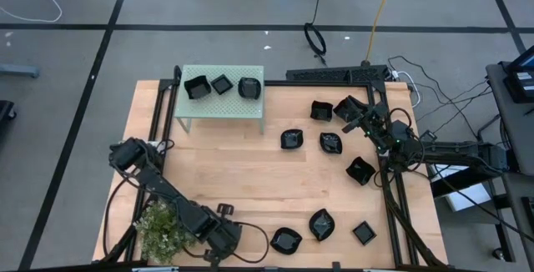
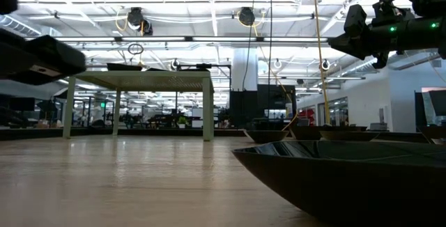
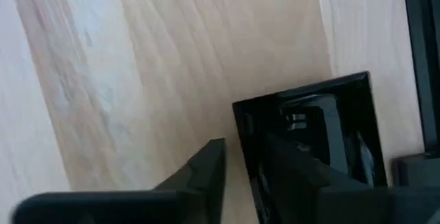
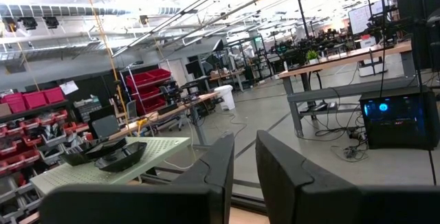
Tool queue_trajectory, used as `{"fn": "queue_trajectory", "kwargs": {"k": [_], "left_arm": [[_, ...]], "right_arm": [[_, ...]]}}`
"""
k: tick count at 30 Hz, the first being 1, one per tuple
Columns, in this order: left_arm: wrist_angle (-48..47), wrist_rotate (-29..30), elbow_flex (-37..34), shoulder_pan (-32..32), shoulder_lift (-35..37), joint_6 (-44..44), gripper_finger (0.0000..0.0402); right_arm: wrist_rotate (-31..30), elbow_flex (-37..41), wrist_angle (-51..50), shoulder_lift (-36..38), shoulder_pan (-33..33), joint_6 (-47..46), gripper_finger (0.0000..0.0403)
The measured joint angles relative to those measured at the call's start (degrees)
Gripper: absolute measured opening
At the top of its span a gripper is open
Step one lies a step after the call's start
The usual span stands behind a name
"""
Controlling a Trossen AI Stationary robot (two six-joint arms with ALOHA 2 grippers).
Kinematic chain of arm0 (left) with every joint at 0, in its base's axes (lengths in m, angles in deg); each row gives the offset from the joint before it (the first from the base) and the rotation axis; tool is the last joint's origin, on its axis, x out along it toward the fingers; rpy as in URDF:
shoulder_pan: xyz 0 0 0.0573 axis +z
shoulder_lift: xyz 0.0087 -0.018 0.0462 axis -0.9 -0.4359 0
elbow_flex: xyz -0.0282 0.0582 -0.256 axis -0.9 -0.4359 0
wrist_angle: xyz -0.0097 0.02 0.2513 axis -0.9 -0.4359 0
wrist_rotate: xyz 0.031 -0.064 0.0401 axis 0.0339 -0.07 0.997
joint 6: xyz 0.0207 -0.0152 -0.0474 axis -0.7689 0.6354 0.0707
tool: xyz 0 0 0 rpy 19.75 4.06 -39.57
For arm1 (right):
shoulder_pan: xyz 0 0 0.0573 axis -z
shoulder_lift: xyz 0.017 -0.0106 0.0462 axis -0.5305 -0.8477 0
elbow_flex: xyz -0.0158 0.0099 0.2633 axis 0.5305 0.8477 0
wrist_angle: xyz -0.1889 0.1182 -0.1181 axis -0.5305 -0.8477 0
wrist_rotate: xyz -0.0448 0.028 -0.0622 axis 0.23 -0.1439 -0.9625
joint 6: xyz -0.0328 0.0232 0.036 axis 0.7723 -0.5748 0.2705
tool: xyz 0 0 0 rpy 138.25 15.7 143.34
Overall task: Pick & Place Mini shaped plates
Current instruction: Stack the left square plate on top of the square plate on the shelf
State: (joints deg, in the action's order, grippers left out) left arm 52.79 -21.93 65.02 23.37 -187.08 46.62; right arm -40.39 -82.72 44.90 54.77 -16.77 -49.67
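Note:
Small glossy black plates lie about the table: a far-right cluster [image 1: 321, 109], three by the near edge [image 1: 321, 224], and three on the pale green stand [image 1: 221, 83]. My left gripper [image 1: 224, 214] is by the near edge, closing on a square plate [image 3: 323, 128]. My right gripper [image 1: 360, 118] hovers high over the far-right cluster, beside a plate [image 1: 346, 108]. It points toward the stand, and its fingers [image 4: 244, 141] stand a little apart with nothing between them. My left gripper straddles one side wall of the square plate, not yet pinching it [image 3: 247, 141], one finger inside the dish and one finger [image 3: 210, 165] outside it. The rest of the plate sticks out beyond the fingertips over the wood. Whether it rests on the table, I cannot tell.
A green plant [image 1: 163, 226] stands at the near left corner beside my left arm. The stand [image 1: 219, 109] fills the far left. Black frame rails [image 1: 390, 197] run along the right edge. Bare wood [image 1: 225, 163] lies in the middle. One plate [image 2: 341, 178] looms before the low camera.

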Motion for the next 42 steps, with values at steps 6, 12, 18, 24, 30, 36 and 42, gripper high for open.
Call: {"fn": "queue_trajectory", "kwargs": {"k": [6,12,18,24,30,36,42], "left_arm": [[-0.39,-0.16,-0.14,2.84,1.01,-6.98,0.0011],[-2.7,0.04,-0.22,8.45,6.21,-19.92,0.0014],[-2.98,0.8,-0.25,18.62,15.82,-29.63,0.0013],[-2.12,10.83,-0.24,30.22,26.37,-31.08,0.0006],[-1.34,21.46,-0.13,42.3,34.88,-27.46,0.0016],[-1.26,21.88,-0.13,53.63,38.32,-26.88,0.0005],[-1.62,19.41,-0.11,63.1,38.08,-31.0,0.0017]], "right_arm": [[0.0,0.01,-0.01,-0.02,-0.02,0.0,0.0052],[0.0,0.02,-0.02,-0.02,-0.02,0.0,0.0052],[0.0,0.02,-0.02,-0.01,-0.01,-0.01,0.0052],[0.0,0.01,-0.02,-0.01,-0.02,0.0,0.0052],[0.0,0.02,-0.02,-0.02,-0.02,0.0,0.0052],[0.0,0.02,-0.02,-0.02,-0.01,0.0,0.0052],[0.0,0.0,-0.02,-0.01,0.0,0.0,0.0052]]}}
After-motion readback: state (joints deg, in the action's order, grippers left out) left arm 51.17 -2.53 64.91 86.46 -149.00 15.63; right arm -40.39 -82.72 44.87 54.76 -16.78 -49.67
